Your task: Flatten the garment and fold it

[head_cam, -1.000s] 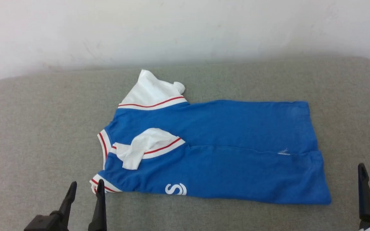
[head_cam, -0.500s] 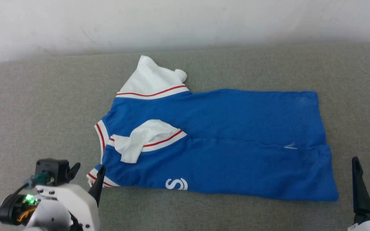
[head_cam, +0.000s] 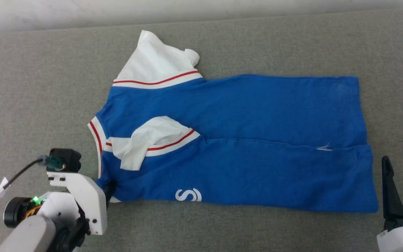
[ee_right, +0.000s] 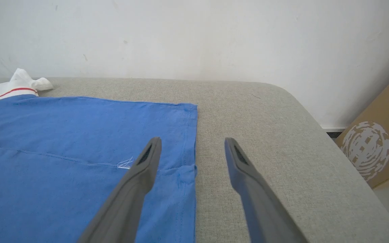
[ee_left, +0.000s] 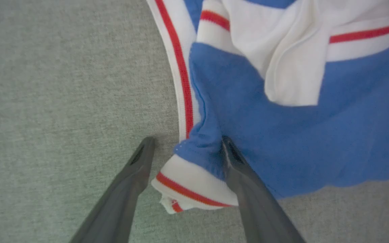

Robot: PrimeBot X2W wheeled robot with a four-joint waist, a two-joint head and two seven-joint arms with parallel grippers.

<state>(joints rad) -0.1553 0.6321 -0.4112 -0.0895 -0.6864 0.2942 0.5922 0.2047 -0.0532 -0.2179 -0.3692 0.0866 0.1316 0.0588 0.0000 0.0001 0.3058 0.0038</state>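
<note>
Right now I'm looking at the garment [head_cam: 243,140] lying lengthwise across the grey cushion [head_cam: 47,87], with its collar [head_cam: 96,136] pointing to 9 o'clock and its hem [head_cam: 362,140] to 3 o'clock in the head view. I'm judging the job as partly done. The body is lying fairly flat. The near long side is sitting folded over onto the middle, and the near sleeve [head_cam: 145,140] is resting on top of the blue, somewhat crumpled. The far sleeve [head_cam: 152,63] is sticking out toward 11 o'clock, unfolded, so I'm counting that side, the sleeve and the crosswise fold as left to do.

The left gripper [ee_left: 187,141] is standing wide apart at 8 o'clock, straddling the near shoulder corner [ee_left: 187,182]. One finger is lying on the blue cloth and the other beside it over the cushion, and nothing is pinched yet. The right gripper [head_cam: 402,161] is hovering at 4 o'clock just off the hem's near corner, spread wide and carrying nothing. I'm reading this as the lead-up to gripping the near edge.
</note>
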